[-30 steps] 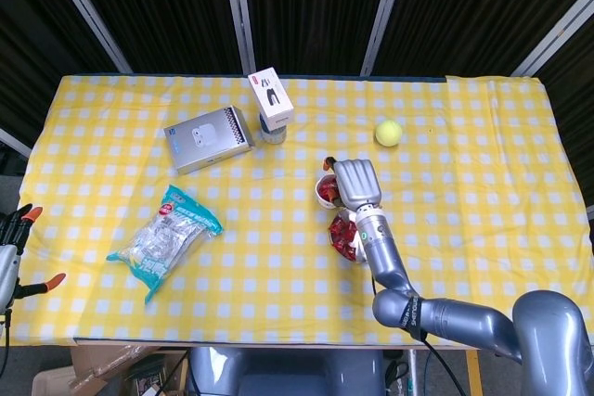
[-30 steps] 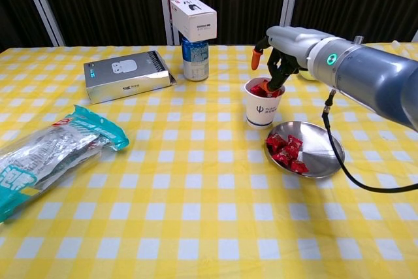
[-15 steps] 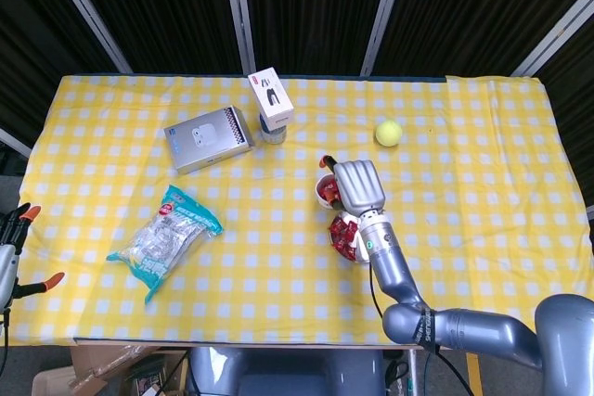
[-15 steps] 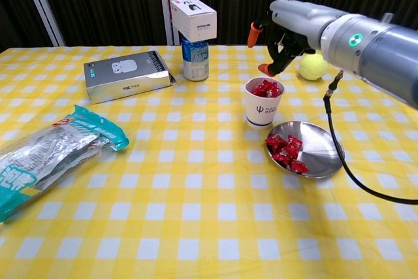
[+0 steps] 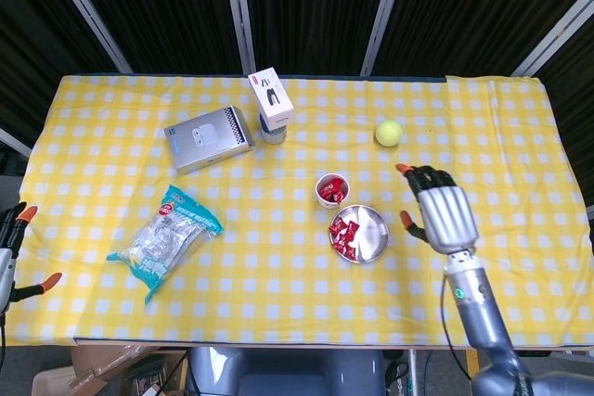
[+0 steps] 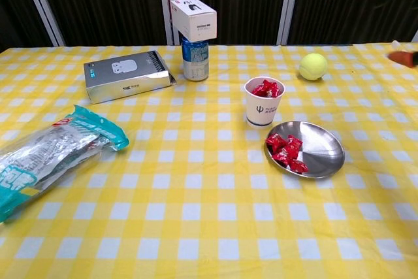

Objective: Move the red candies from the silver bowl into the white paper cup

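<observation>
- Hovering right of the silver bowl (image 5: 368,232), the right hand (image 5: 442,210) has pulled away from the white paper cup (image 5: 331,188) since a second ago; fingers apart, holding nothing.
- Left hand (image 5: 11,246) idles at the table edge; open, holding nothing.
- Red candies (image 6: 285,149) remain in the bowl; more sit in the cup.
- Judgement: task partly done; another pick needed.

The round silver metal bowl (image 5: 359,233) and the white paper cup (image 5: 331,189) sit just beside each other with open checked cloth around them. The yellow-green tennis ball (image 5: 388,133) lies apart behind them.
</observation>
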